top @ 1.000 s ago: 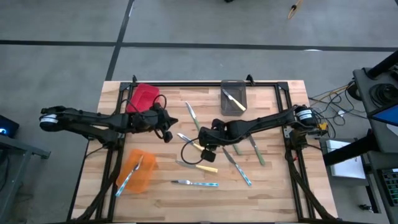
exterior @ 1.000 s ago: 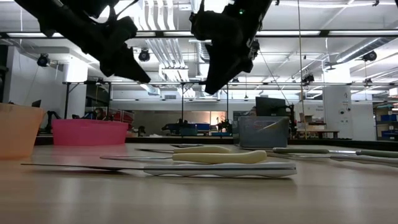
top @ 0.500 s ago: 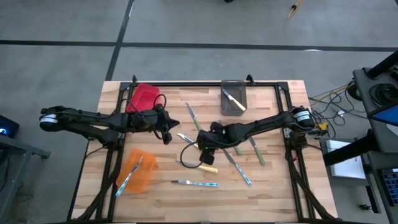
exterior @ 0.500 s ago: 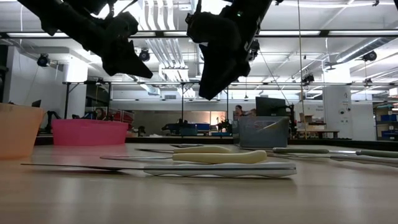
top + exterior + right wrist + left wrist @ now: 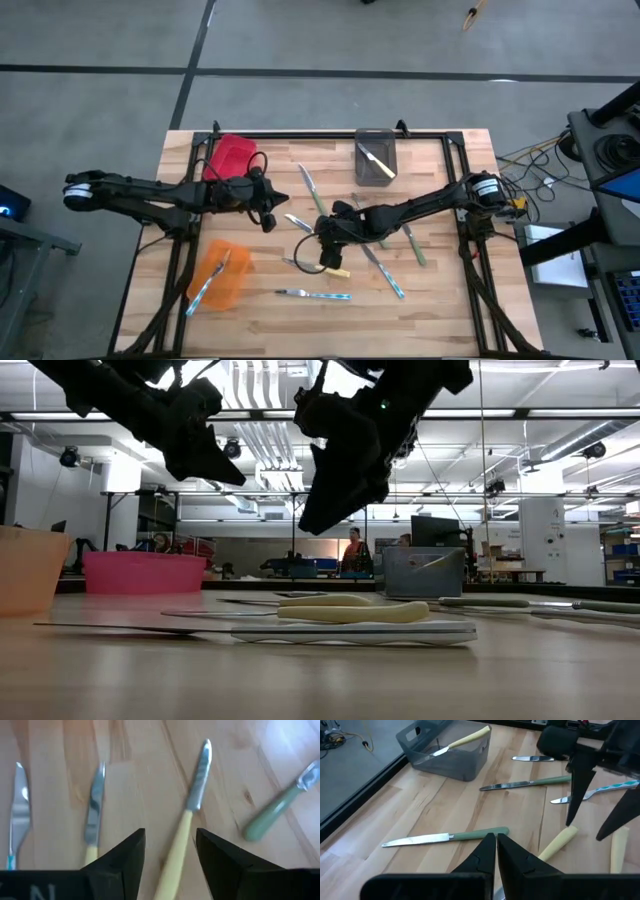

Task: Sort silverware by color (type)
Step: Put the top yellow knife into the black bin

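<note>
Several knives lie flat on the wooden table [image 5: 440, 300]. They have yellow, green or light-blue handles. My right gripper [image 5: 170, 857] hangs open above a yellow-handled knife [image 5: 184, 832], one finger on each side of its handle line, well clear of the table in the low view [image 5: 325, 510]. A second yellow-handled knife [image 5: 92, 820] and a light-blue one [image 5: 16, 810] lie beside it. My left gripper [image 5: 268, 215] is shut and holds nothing; it hovers over the table's left half, with a green-handled knife [image 5: 450, 837] just beyond its tips.
A grey bin [image 5: 376, 158] at the far edge holds a yellow-handled knife. A red bin [image 5: 230, 158] stands at the far left. An orange bin [image 5: 220, 275] at the near left holds a light-blue knife. More green and blue knives [image 5: 385, 275] lie right of centre.
My right gripper has come down and moved toward the table's near-left, tipping less steeply downward, and now hangs over the yellow-handled knives. The left arm and the knives have kept still.
</note>
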Robot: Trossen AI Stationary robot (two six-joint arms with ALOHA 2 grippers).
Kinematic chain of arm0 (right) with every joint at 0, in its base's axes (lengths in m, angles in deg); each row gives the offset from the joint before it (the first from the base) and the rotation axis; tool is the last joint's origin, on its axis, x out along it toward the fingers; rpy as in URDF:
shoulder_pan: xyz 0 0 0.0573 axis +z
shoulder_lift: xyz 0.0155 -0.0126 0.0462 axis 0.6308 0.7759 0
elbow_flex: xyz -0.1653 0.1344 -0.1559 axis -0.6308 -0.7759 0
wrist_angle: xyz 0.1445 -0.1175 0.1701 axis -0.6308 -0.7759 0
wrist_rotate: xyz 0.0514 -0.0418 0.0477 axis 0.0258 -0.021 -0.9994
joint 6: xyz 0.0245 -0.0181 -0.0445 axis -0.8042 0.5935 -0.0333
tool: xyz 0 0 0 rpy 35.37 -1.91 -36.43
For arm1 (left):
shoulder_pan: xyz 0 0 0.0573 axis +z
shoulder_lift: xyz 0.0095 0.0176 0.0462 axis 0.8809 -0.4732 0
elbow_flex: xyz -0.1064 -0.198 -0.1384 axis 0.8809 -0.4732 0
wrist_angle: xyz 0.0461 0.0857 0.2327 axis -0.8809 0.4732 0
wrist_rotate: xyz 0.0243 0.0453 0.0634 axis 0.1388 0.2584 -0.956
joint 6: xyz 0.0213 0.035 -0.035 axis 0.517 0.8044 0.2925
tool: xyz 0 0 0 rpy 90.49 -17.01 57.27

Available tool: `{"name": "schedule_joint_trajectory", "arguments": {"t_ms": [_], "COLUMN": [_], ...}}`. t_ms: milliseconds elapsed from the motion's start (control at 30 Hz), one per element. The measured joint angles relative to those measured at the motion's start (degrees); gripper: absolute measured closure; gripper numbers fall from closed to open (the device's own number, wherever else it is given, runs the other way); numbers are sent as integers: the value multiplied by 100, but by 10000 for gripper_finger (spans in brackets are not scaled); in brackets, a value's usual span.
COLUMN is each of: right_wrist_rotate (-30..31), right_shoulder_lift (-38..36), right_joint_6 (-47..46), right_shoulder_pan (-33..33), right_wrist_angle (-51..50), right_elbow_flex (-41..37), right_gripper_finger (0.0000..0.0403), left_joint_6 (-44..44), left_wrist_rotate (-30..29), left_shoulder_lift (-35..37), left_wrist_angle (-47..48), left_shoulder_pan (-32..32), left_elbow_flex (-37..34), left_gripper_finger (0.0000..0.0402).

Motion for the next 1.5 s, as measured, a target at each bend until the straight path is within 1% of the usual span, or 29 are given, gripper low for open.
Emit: {"name": "schedule_joint_trajectory", "arguments": {"t_ms": [133, 367, 500, 767, 1000, 1500], "right_wrist_rotate": [110, 441, 424, 403, 272, 227], "right_shoulder_lift": [138, 724, 946, 1084, 1093, 1102], "right_joint_6": [4, -212, -344, -347, -461, -454], "right_shoulder_pan": [2, -5, -26, -60, -113, -140], "right_wrist_angle": [539, 561, 575, 619, 613, 636], "right_elbow_flex": [-225, -223, -221, -199, -199, -208], "right_gripper_finger": [235, 235, 238, 240, 245, 250], "left_joint_6": [0, 2, 2, 48, 48, 48], "left_wrist_rotate": [-3, -15, -15, -20, -22, -23], "left_shoulder_lift": [2, 2, 2, 2, 2, 2], "left_wrist_angle": [0, -20, -24, -54, -87, -86], "left_shoulder_pan": [0, 0, 0, 7, 7, 7], "left_elbow_flex": [0, 0, 0, 0, 0, 0], "left_gripper_finger": [402, 402, 402, 402, 402, 402]}}
